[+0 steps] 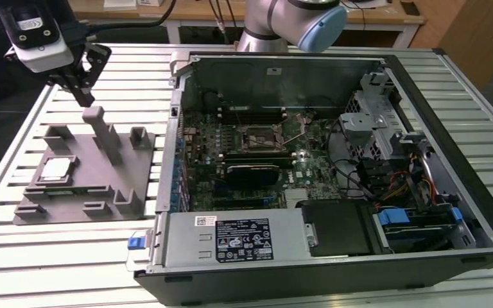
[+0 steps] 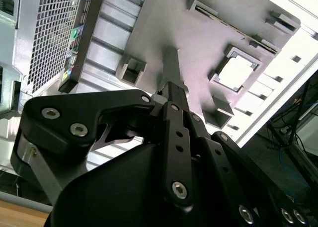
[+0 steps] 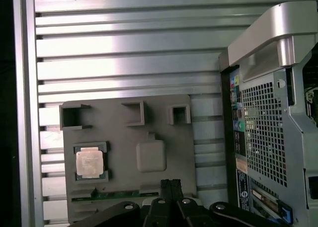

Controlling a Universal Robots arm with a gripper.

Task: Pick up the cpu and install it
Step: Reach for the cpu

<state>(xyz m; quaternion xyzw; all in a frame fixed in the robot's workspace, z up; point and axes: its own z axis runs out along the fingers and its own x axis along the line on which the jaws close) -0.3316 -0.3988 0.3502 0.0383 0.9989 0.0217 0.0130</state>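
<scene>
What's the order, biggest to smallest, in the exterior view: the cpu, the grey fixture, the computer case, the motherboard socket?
1. computer case, by far the largest.
2. grey fixture.
3. motherboard socket and cpu look nearly alike, the socket perhaps slightly bigger; too close to rank.

No print could be read anywhere. Black label (image 1: 246, 239) with white lettering sat on power supply (image 1: 187, 249); small white sticker (image 1: 203, 221) just beside its upper corner. Rectangular white sticker (image 1: 31, 24) on arm's wrist unit (image 1: 45, 58). Dark printed label (image 3: 243, 187) on computer case (image 3: 268, 137) rear panel. Cpu (image 3: 90, 163) top markings too faint to tell.
</scene>
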